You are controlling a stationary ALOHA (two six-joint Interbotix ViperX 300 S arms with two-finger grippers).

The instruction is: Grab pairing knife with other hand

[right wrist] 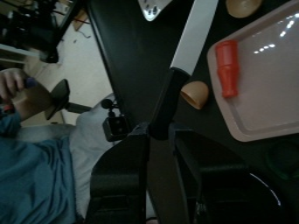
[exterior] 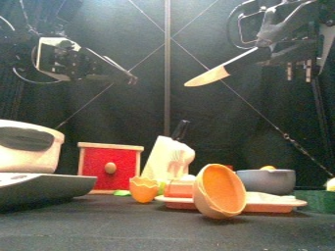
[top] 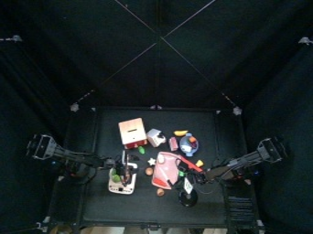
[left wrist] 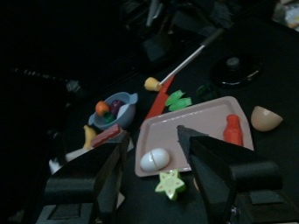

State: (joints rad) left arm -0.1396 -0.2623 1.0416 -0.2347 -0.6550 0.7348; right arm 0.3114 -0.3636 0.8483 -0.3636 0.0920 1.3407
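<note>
I see a pale cream knife blade on a black handle, an orange bowl, a red box with a yellowish knob, a pink tray holding a red piece, a yellow star, and a person's blue sleeve.

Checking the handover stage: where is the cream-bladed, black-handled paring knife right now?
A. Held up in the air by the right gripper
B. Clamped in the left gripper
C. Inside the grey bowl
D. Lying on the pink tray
A: the right gripper grips the black handle of the paring knife, raised high above the table, while the left gripper stands open and empty.
</note>
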